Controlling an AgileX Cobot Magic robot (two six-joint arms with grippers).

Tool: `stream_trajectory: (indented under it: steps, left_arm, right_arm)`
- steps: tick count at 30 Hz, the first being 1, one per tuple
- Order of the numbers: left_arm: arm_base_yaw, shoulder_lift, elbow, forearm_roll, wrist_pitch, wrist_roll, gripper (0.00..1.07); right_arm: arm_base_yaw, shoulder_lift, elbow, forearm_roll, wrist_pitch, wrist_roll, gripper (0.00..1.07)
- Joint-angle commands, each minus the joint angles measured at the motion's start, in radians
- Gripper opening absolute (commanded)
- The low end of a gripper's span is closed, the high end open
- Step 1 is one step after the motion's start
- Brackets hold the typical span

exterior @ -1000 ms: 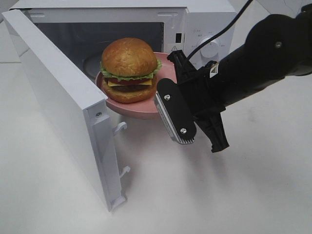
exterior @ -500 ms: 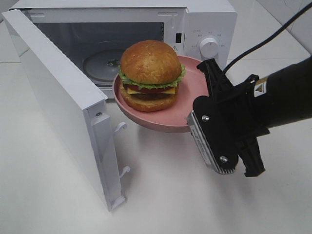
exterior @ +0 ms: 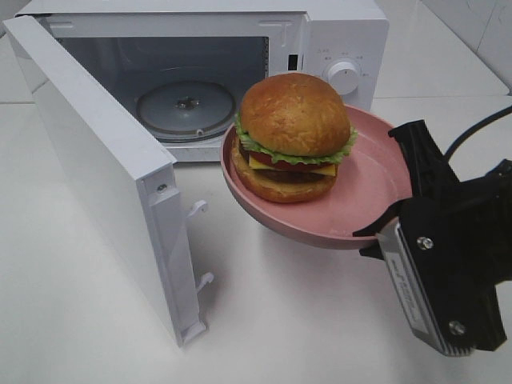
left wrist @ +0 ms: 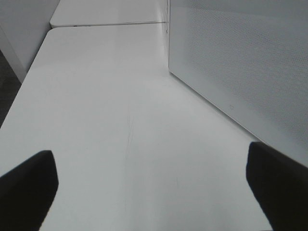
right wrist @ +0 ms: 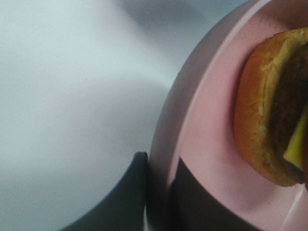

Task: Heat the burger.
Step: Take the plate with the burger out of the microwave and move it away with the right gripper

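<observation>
Right end effector (exterior: 392,220) is clamped on the rim of the pink plate (exterior: 368,192), holding it in the air in front of the microwave (exterior: 336,40), tilted slightly. On that plate sits the burger (exterior: 293,136), outside the cavity. Its door (exterior: 104,176) stands open and the turntable (exterior: 186,106) is bare. The burger is being taken away from the microwave, not loaded. Left end effector (left wrist: 154,192) hangs open over the worktop (left wrist: 110,120).

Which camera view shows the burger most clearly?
The exterior high view shows the burger best: the whole bun, lettuce, cheese and patty are visible on the pink plate in front of the open microwave. The right wrist view shows only an edge of it, very close. The left wrist view shows none of it.
</observation>
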Motion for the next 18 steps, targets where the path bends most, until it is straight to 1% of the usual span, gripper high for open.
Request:
stream_trajectory:
  steps: [1, 2, 4, 7, 9, 12, 14, 17, 18]
  left_arm:
    - [0.001, -0.017, 0.004, -0.001, -0.002, -0.004, 1.0]
    - [0.001, -0.017, 0.004, -0.001, -0.002, -0.004, 1.0]
    - [0.001, -0.017, 0.004, -0.001, -0.002, -0.004, 1.0]
    - [0.001, -0.017, 0.004, -0.001, -0.002, -0.004, 1.0]
    - [0.001, -0.017, 0.004, -0.001, -0.002, -0.004, 1.0]
    - [0.001, -0.017, 0.004, -0.001, -0.002, -0.004, 1.0]
    - [0.001, -0.017, 0.004, -0.001, -0.002, -0.004, 1.0]
    - [0.001, -0.017, 0.004, -0.001, -0.002, -0.004, 1.0]
    - [0.001, -0.017, 0.004, -0.001, -0.002, -0.004, 1.0]
  right_arm:
    - [-0.004, -0.076, 0.011, -0.068, 0.002, 0.08, 0.0]
    - [-0.004, -0.076, 0.011, -0.068, 0.002, 0.08, 0.0]
    - [-0.004, -0.149, 0.024, -0.155, 0.043, 0.182, 0.0]
    - [-0.004, -0.163, 0.024, -0.185, 0.066, 0.208, 0.0]
    - [-0.004, -0.226, 0.024, -0.313, 0.15, 0.346, 0.0]
    - [-0.004, -0.242, 0.024, -0.349, 0.169, 0.386, 0.0]
    - [-0.004, -0.292, 0.024, -0.468, 0.231, 0.531, 0.0]
    - [-0.004, -0.303, 0.024, -0.492, 0.247, 0.566, 0.0]
    - [-0.004, -0.317, 0.024, -0.532, 0.274, 0.632, 0.0]
